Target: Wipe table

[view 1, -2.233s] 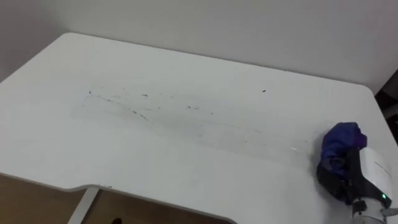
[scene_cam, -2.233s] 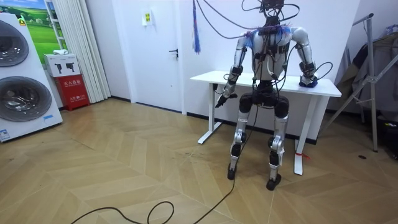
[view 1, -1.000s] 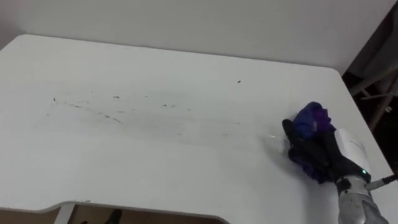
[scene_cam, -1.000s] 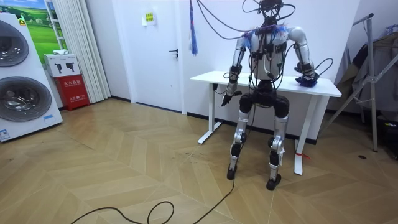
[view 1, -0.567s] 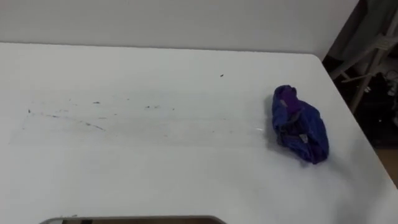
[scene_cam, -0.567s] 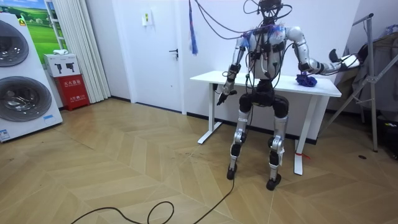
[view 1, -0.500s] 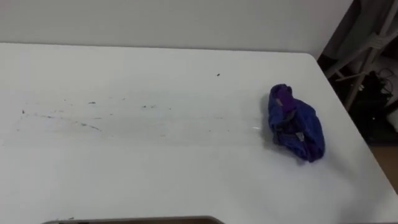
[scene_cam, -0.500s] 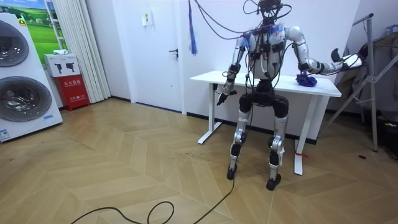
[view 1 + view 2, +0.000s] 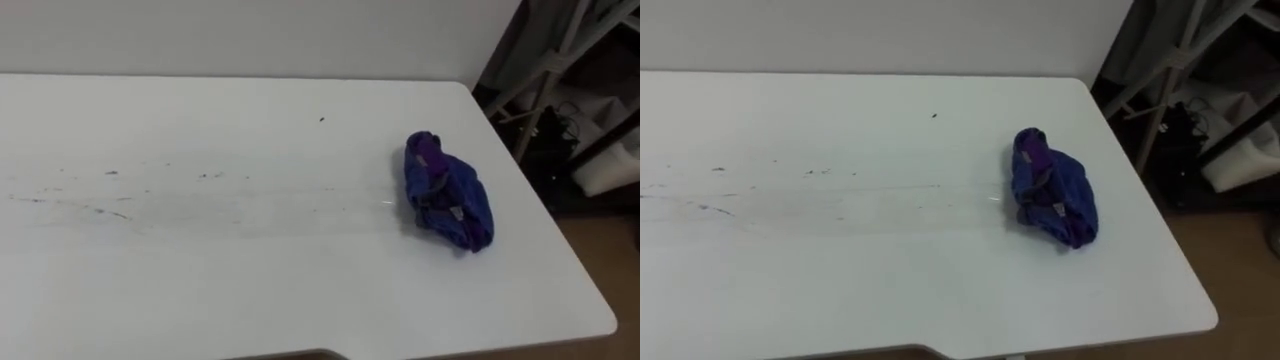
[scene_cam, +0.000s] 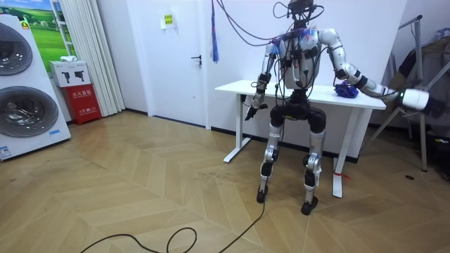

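Cloth (image 9: pixel 450 195), blue and purple and bunched up, lies on the white table (image 9: pixel 200 290) near its right end, with neither hand touching it. In the room view the right hand (image 10: pixel 413 98) reaches out past the table's end and the left hand (image 10: pixel 250 112) hangs by its near edge. The left one is open, but whether the right one is wide or closed cannot be told.

walls (image 10: pixel 133 49): white | floor (image 10: pixel 140 197): herringbone wood | door (image 10: pixel 179 77): white | washing machines (image 10: pixel 28 112): left
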Controlling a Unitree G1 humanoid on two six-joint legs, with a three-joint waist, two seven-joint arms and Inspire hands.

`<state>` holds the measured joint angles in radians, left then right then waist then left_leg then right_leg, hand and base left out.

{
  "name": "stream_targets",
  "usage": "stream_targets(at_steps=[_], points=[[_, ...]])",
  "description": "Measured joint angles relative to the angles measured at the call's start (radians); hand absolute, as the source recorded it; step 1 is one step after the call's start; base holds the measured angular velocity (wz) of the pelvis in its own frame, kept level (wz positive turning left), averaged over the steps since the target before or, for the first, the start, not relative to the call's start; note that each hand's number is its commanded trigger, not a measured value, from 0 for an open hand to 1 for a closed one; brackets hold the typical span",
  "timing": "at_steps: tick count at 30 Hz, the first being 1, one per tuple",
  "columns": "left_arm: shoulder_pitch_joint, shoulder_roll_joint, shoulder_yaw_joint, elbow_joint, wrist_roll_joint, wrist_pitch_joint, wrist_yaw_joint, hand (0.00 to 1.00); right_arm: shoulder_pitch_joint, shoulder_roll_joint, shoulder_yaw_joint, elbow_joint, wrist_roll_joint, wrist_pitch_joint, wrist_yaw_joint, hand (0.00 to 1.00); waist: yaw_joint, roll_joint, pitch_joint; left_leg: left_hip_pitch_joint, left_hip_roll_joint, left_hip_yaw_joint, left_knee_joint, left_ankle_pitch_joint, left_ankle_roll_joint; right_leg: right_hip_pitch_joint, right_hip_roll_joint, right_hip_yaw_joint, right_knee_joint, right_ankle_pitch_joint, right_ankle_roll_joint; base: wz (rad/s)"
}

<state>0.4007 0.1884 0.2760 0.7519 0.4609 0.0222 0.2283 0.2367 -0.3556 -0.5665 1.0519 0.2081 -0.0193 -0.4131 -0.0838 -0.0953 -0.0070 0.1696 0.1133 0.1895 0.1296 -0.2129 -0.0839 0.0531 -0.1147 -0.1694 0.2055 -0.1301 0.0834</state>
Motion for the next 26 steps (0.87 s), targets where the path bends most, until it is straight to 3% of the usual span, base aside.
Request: stream_targets(at_steps=[3, 8, 10, 12, 15, 20, 22, 26], points=[[-0.002, -0.013, -0.006, 0.041, 0.002, 0.019, 0.000, 0.00, 0.041, 0.011, 0.059, 0.121, 0.037, 0.037, 0.063, 0.00, -0.001, 0.017, -0.0082, 0.000, 0.000, -0.002, 0.000, -0.006, 0.000, 0.003, 0.000, 0.001, 0.000, 0.000, 0.000, -0.02], [-0.034, -0.017, -0.033, 0.158, 0.012, 0.037, 0.010, 0.00, 0.063, 0.102, 0.269, 0.221, -0.038, 0.115, 0.171, 0.00, 0.011, 0.037, -0.0062, 0.009, 0.000, -0.013, 0.007, -0.010, -0.001, 0.018, 0.001, -0.004, -0.001, 0.000, 0.000, 0.03], [-0.038, -0.026, -0.081, 0.205, 0.012, 0.054, 0.015, 0.00, 0.036, 0.137, 0.361, 0.224, -0.162, 0.139, 0.217, 0.00, 0.012, 0.046, -0.0053, 0.010, 0.000, -0.018, 0.015, -0.017, -0.004, 0.026, 0.000, -0.006, -0.001, 0.000, 0.000, 0.02], [-0.039, -0.036, -0.108, 0.216, 0.013, 0.067, 0.017, 0.00, 0.003, 0.146, 0.422, 0.224, -0.240, 0.154, 0.236, 0.00, 0.023, 0.055, -0.0045, 0.011, 0.000, -0.026, 0.024, -0.019, 0.002, 0.034, 0.000, -0.010, -0.002, 0.000, 0.000, 0.06], [-0.065, -0.047, -0.160, 0.228, 0.012, 0.068, 0.026, 0.00, -0.065, 0.151, 0.511, 0.202, -0.406, 0.163, 0.243, 0.00, 0.068, 0.070, -0.0014, 0.011, 0.000, -0.030, 0.024, -0.019, 0.002, 0.035, 0.000, -0.013, -0.002, 0.000, 0.000, 0.02], [-0.109, -0.060, -0.247, 0.241, 0.014, 0.074, 0.031, 0.00, -0.154, 0.164, 0.622, 0.058, -0.493, 0.148, 0.228, 0.00, 0.129, 0.089, 0.0066, -0.011, -0.001, -0.060, 0.031, -0.018, 0.003, 0.036, 0.001, -0.036, -0.017, 0.000, 0.001, 0.14], [-0.118, -0.062, -0.257, 0.240, 0.028, 0.075, 0.031, 0.00, -0.161, 0.187, 0.681, 0.005, -0.477, 0.105, 0.235, 0.00, 0.150, 0.087, 0.0092, -0.024, -0.001, -0.096, 0.040, -0.018, 0.002, 0.047, 0.001, -0.066, -0.026, 0.000, 0.001, 0.38], [-0.109, -0.065, -0.262, 0.239, 0.036, 0.081, 0.032, 0.00, -0.147, 0.216, 0.733, -0.008, -0.422, 0.065, 0.276, 0.00, 0.170, 0.087, 0.0099, -0.022, -0.002, -0.117, 0.040, -0.018, 0.003, 0.076, -0.002, -0.110, -0.042, -0.003, 0.005, 0.26]])
